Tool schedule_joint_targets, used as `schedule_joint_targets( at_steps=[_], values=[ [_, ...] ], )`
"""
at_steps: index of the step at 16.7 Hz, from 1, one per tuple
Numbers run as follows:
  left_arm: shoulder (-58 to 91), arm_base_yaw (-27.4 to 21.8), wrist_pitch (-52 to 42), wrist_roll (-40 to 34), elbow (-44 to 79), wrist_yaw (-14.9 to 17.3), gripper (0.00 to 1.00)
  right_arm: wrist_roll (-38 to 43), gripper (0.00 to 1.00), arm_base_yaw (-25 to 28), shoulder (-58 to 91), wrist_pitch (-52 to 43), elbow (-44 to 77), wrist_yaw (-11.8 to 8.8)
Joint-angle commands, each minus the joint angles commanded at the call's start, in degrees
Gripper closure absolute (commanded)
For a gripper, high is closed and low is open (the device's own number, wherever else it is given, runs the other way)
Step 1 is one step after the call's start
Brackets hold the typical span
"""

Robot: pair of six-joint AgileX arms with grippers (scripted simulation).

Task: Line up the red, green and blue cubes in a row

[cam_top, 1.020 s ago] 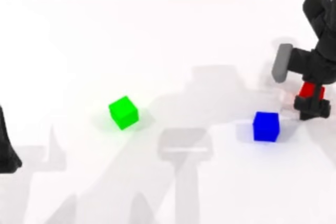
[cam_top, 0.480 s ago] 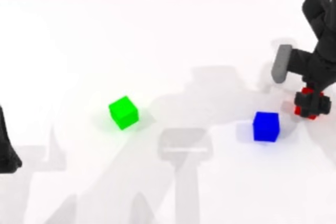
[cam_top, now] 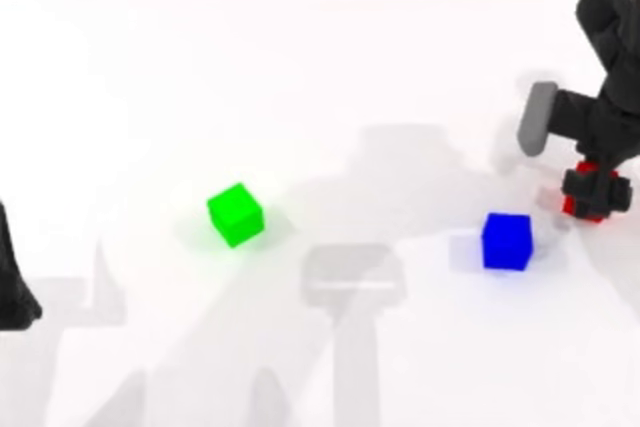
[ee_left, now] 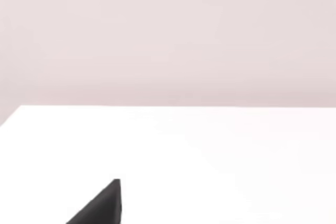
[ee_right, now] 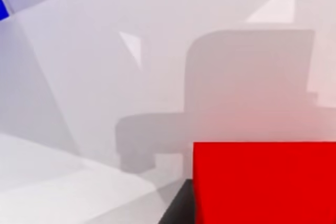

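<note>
My right gripper (cam_top: pixel 591 193) is shut on the red cube (cam_top: pixel 571 205) at the far right of the table; only red slivers show around the black jaws. In the right wrist view the red cube (ee_right: pixel 262 182) fills the lower corner, with the gripper's shadow on the table behind it. The blue cube (cam_top: pixel 506 241) rests on the table just left of the gripper, apart from it. Left of centre sits the green cube (cam_top: pixel 236 214), turned slightly. My left arm (cam_top: pixel 12 282) is parked at the table's left edge.
The white table (cam_top: pixel 330 97) carries only grey arm shadows between the green and blue cubes. A grey link of the right arm (cam_top: pixel 537 117) juts out above the blue cube. The left wrist view shows bare table and wall.
The right gripper has come down around the red cube and shut on it, then shifted slightly toward the far side. The green and blue cubes and the left arm have not moved.
</note>
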Motion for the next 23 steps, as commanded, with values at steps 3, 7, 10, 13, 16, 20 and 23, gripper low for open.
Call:
schedule_joint_targets(
  at_steps=[3,7,10,13,16,20,23],
  values=[
    [0.00,0.00,0.00,0.00,0.00,0.00,0.00,0.04,1.00,0.05,-1.56,-5.47,3.55,-0.01],
    [0.00,0.00,0.00,0.00,0.00,0.00,0.00,-0.27,1.00,0.60,-4.00,-12.48,8.16,-0.04],
    [0.00,0.00,0.00,0.00,0.00,0.00,0.00,-0.21,1.00,0.58,-4.26,-12.85,8.50,-0.04],
    [0.00,0.00,0.00,0.00,0.00,0.00,0.00,0.31,1.00,1.25,-3.51,-13.17,9.20,-0.03],
    [0.00,0.00,0.00,0.00,0.00,0.00,0.00,3.27,1.00,6.86,-0.26,-15.93,14.85,0.05],
    [0.00,0.00,0.00,0.00,0.00,0.00,0.00,10.01,1.00,20.51,6.57,-22.02,27.42,0.10],
    [0.00,0.00,0.00,0.00,0.00,0.00,0.00,15.59,1.00,32.65,11.82,-26.86,37.23,0.07]
  ],
)
